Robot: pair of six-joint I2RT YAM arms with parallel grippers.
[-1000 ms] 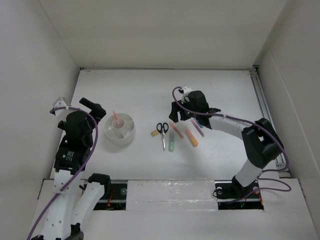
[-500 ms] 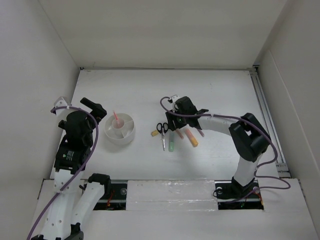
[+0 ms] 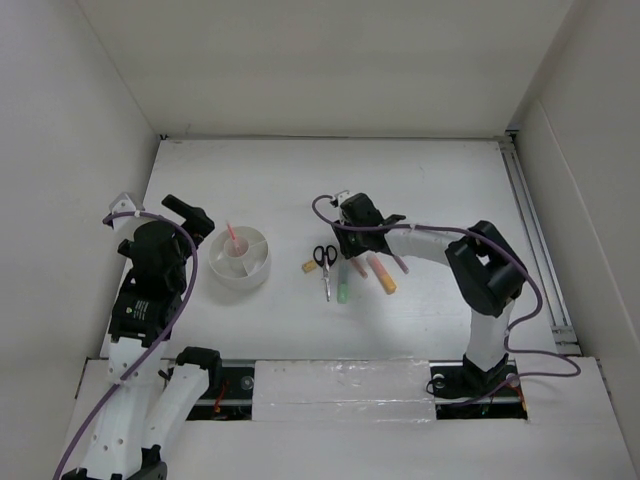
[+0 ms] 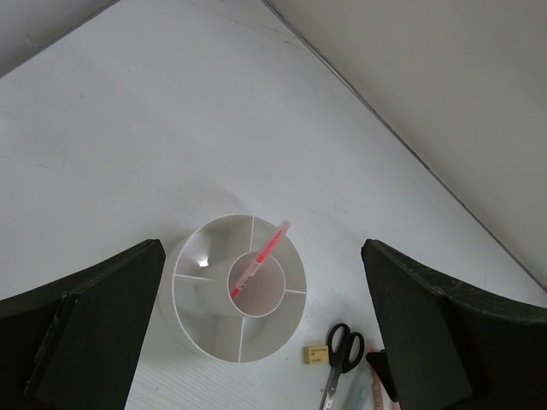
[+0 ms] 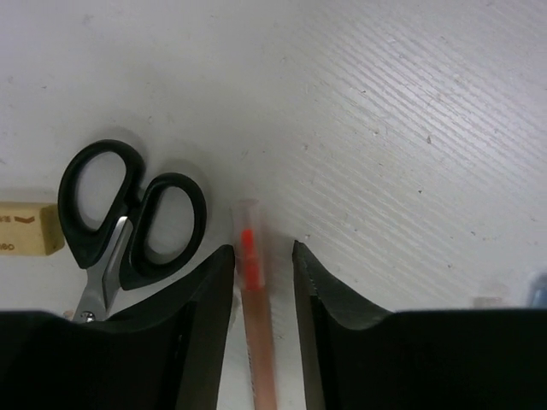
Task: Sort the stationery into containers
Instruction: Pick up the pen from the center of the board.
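Nearest, markers: green marker (image 3: 342, 291) and orange marker (image 3: 385, 278) lie on the table (image 3: 420, 180).
Scissors (image 3: 324, 258): black handles, with the tan eraser (image 3: 308, 266) just beside them.
Right gripper (image 5: 261, 256): jaws apart, straddling a flat pink pen (image 5: 249, 231) beside the scissors, not pinching it.
Tub (image 4: 201, 337): round, white, divided into wedges; a leaning pink pen (image 4: 261, 256) stands in its central round well.
Left gripper (image 3: 188, 212): spread wide, holding nothing, beside the tub.

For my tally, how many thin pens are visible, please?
3 pens: one in the tub, one between the right pincer's fingers, one beside the orange marker; others may be hidden.
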